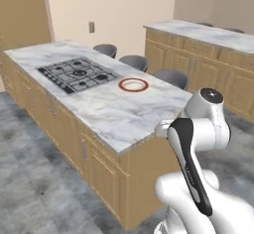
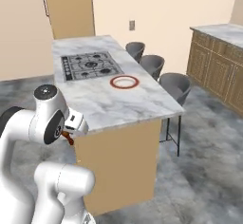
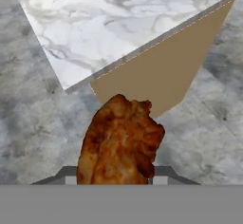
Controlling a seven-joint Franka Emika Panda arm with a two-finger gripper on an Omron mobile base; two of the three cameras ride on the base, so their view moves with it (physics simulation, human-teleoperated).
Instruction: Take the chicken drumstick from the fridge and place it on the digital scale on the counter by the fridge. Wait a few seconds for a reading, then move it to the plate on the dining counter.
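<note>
Gripper (image 2: 69, 136) clamped on the chicken drumstick (image 3: 121, 142), carried low just off the near corner of the dining counter (image 1: 119, 119), apparently to ferry it toward the plate (image 1: 133, 85) sitting beside the gas cooktop (image 1: 78, 74).

Home kitchen, marble island (image 1: 114, 114) with gas cooktop (image 1: 77, 74), wooden cabinets (image 1: 208, 69), stools (image 1: 171, 78)

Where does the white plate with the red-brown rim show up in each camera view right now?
Left base view: white plate with red-brown rim, centre, right of the black gas cooktop.
Right base view: plate, centre, below the cooktop.
Hand view: not in it.
Shared landmark: the cooktop.
</note>
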